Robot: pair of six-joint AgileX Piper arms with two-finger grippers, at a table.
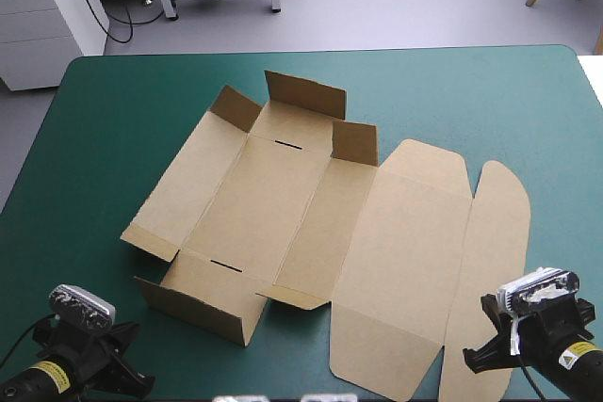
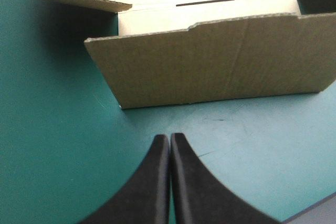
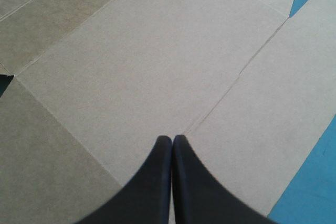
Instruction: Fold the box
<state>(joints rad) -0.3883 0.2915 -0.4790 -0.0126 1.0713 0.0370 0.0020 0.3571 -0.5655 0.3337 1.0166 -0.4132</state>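
Note:
The brown box [image 1: 311,223] lies in the middle of the teal-green table as a cut sheet, mostly flat. Its near end flap [image 2: 220,61] and far end flaps [image 1: 303,93] stand partly raised; the lid panel [image 3: 173,61] lies flat toward the right. My left gripper [image 2: 170,139] is shut and empty over bare cover, a short way in front of the raised near flap. My right gripper [image 3: 172,140] is shut too, its tips over the flat lid panel near a crease. In the high view both arms sit at the near corners of the table.
Bare teal-green cover [image 1: 122,120] surrounds the sheet on the left and at the far side. The table's right edge [image 1: 589,82] is near the lid's outer flap. A white cabinet [image 1: 47,16] stands beyond the far left corner.

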